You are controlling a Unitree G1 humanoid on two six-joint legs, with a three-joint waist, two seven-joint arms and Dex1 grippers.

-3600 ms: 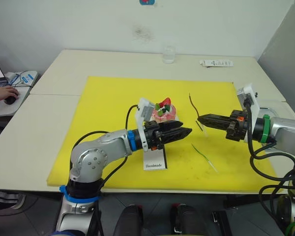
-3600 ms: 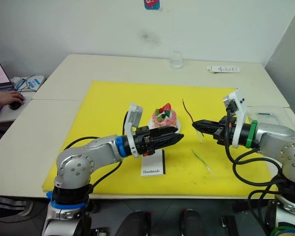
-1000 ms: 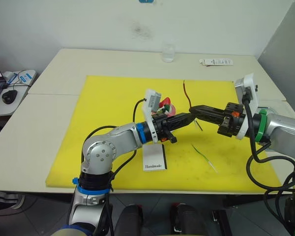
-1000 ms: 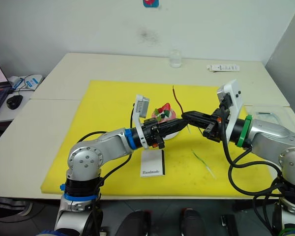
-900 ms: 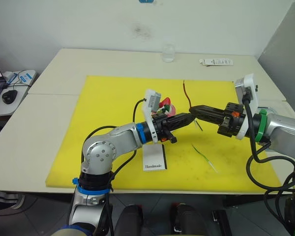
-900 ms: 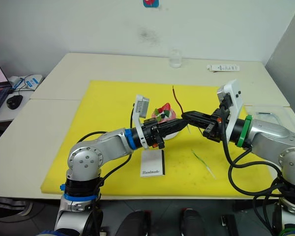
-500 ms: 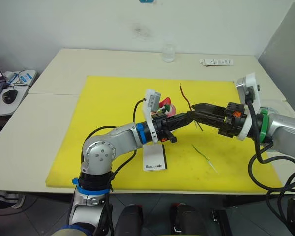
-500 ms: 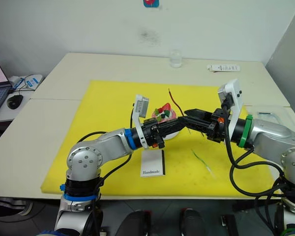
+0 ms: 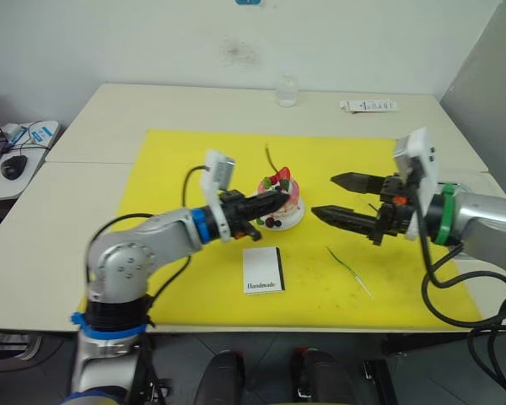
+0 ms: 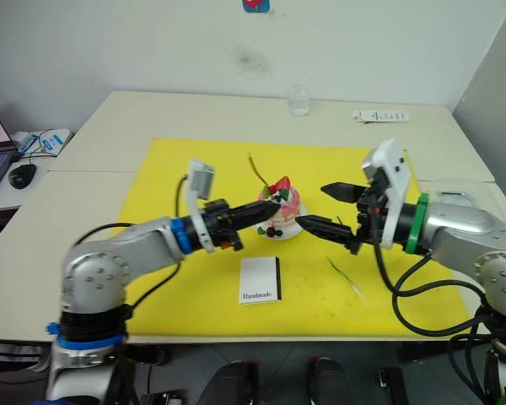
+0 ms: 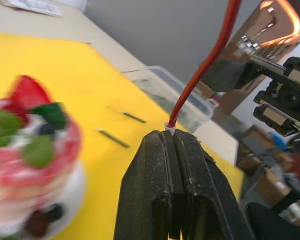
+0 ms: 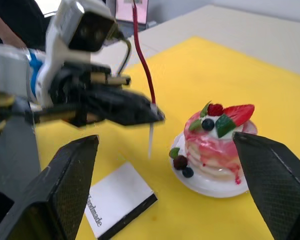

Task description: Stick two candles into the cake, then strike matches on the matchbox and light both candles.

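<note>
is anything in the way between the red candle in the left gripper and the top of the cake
Nothing visible. The left gripper is shut on the red candle right beside the cake, whose top is uncovered apart from its own strawberry and berries. The right gripper, open, is apart on the other side.

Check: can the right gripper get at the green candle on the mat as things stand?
Probably yes. The right gripper is open and empty, and the green candle lies bare on the mat just below it, with nothing over it. The left gripper is off by the cake.
</note>
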